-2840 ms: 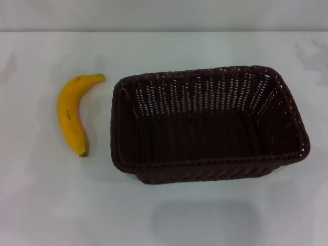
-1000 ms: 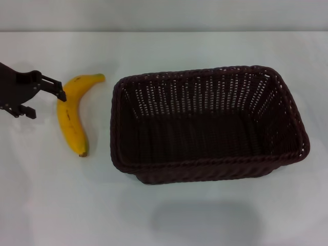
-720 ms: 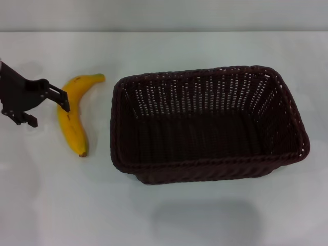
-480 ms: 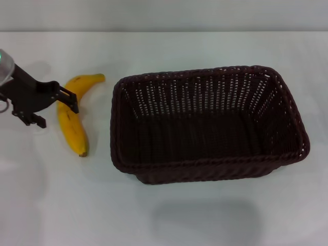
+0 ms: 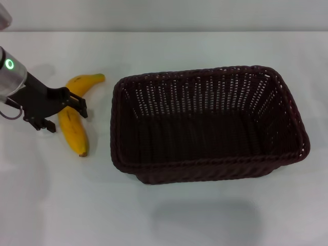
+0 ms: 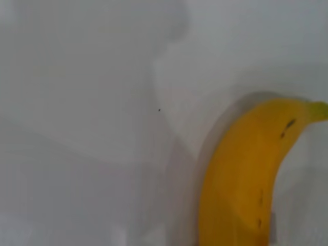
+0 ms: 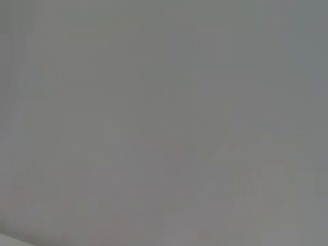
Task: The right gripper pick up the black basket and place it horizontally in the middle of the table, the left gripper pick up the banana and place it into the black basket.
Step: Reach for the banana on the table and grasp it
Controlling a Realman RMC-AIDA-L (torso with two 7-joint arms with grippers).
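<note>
The yellow banana (image 5: 77, 141) lies on the white table (image 5: 169, 48) at the left, stem end pointing to the far side. It also shows in the left wrist view (image 6: 246, 184). My left gripper (image 5: 69, 122), black with a green light ring on its wrist, is open and sits over the banana's middle, one finger (image 5: 77, 105) across the fruit and the other at its left side. The black basket (image 5: 215, 163) stands upright and empty in the middle of the table, long side across, just right of the banana. The right gripper is out of view.
Bare white tabletop lies in front of the basket and to the left of the banana. The right wrist view shows only a plain grey surface.
My left gripper came in from the left edge and moved right until it sits over the banana's middle. The banana and the basket have not moved.
</note>
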